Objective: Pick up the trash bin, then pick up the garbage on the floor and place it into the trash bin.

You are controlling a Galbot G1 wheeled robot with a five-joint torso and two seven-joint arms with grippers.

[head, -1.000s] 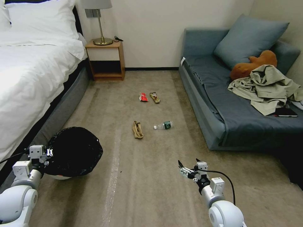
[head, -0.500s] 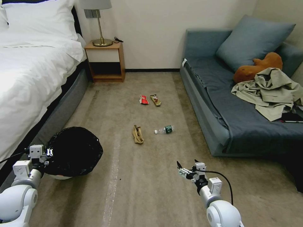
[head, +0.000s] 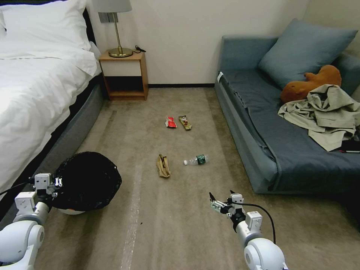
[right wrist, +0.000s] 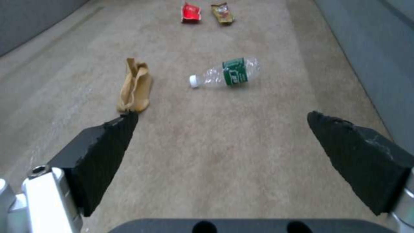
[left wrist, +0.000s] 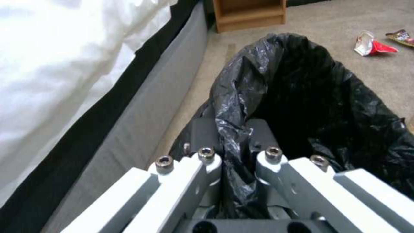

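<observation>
The trash bin (head: 88, 182), white with a black bag over its rim, sits at the lower left beside the bed. My left gripper (head: 56, 182) is shut on its near rim; in the left wrist view the fingers (left wrist: 202, 136) pinch the bag's edge of the trash bin (left wrist: 310, 106). The garbage lies ahead on the carpet: a clear bottle (head: 197, 160) (right wrist: 231, 73), a tan scrap (head: 163, 166) (right wrist: 136, 87), a red-white wrapper (head: 170, 122) (right wrist: 190, 12) and a brown-gold wrapper (head: 185, 122) (right wrist: 222, 13). My right gripper (head: 221, 195) (right wrist: 223, 117) hangs open, short of the bottle.
A white bed (head: 33, 93) runs along the left, with a wooden nightstand (head: 123, 75) at its head. A blue sofa (head: 262, 131) on the right holds khaki clothing (head: 326, 116) and a brown plush toy (head: 311, 84). Bare carpet lies between them.
The whole picture has shifted: the litter and sofa sit lower and nearer, so the camera has moved forward. Both arms keep their poses, the left still holding the bin.
</observation>
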